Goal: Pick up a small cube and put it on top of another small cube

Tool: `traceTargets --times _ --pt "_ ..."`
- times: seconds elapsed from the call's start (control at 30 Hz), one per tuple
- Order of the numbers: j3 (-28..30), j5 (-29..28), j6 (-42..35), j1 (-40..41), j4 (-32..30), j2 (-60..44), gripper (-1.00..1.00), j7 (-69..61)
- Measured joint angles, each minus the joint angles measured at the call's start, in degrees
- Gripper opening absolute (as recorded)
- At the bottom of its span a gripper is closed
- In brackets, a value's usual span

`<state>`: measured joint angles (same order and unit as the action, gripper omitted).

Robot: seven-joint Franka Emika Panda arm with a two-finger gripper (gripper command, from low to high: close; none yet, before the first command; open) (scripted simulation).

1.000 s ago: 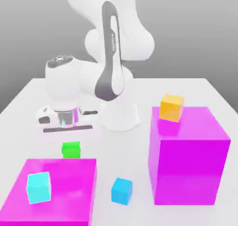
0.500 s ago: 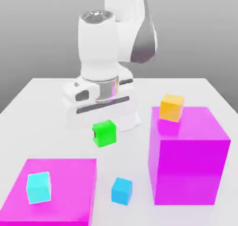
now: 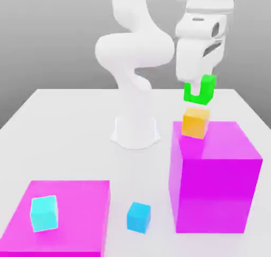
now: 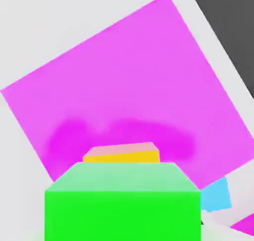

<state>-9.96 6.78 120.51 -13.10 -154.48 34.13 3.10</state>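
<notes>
Aloft: small bright green cube (image 3: 208, 90), in the white fingers' (image 3: 200, 86) clamp, above small orange-yellow cube (image 3: 195, 123) near tall magenta block's (image 3: 216, 192) edge; hand view adds bare magenta top beyond.

We see the tall magenta block (image 3: 211, 192) as smooth and softly glossy, like plastic; above it, the green cube (image 3: 208, 90) and orange-yellow cube (image 3: 195, 123) look smooth and matt.
</notes>
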Motion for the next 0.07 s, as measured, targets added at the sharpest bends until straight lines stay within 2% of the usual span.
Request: traceTargets --times 0.07 --pt "0.00 0.00 0.00 0.00 0.00 0.00 1.00 0.00"
